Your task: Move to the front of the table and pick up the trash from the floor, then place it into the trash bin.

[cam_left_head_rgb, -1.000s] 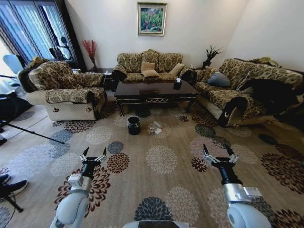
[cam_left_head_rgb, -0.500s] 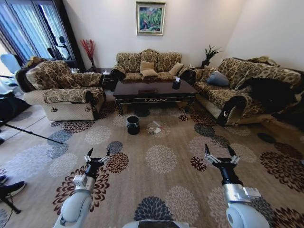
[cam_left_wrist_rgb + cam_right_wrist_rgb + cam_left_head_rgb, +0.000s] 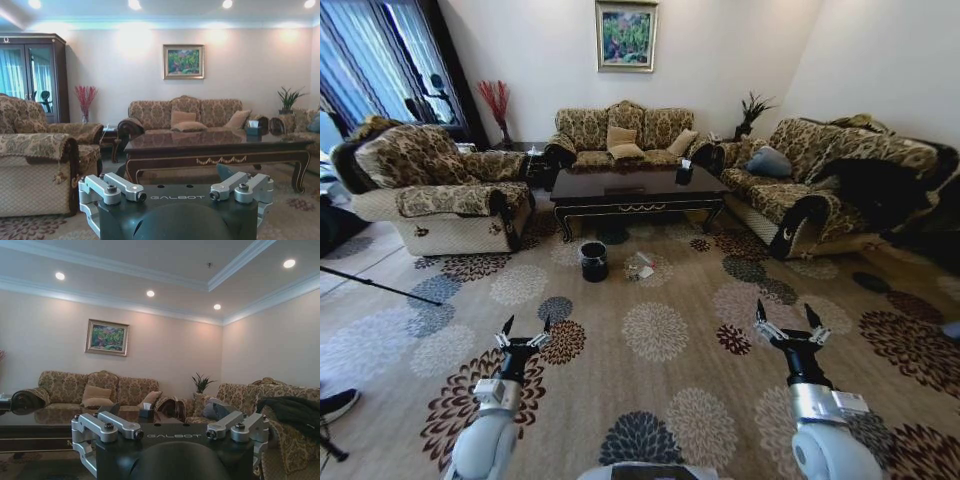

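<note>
Left jaws (image 3: 522, 333) and right jaws (image 3: 790, 324): spread, held low over the floor (image 3: 660, 380), level with each other.
Trash bin (image 3: 593, 261): on floor, well ahead of left jaws, slightly to their right.
Trash (image 3: 640, 266): on floor just right of bin, ahead between both jaws.
Table (image 3: 632, 187): beyond bin and trash, far ahead.
Tissue box (image 3: 683, 173): on table, right end.
Sofa (image 3: 620, 135): behind table.
Armchair (image 3: 435, 185): left of table, ahead-left of left jaws.
Second sofa (image 3: 820, 180): right of table, ahead-right of right jaws.
</note>
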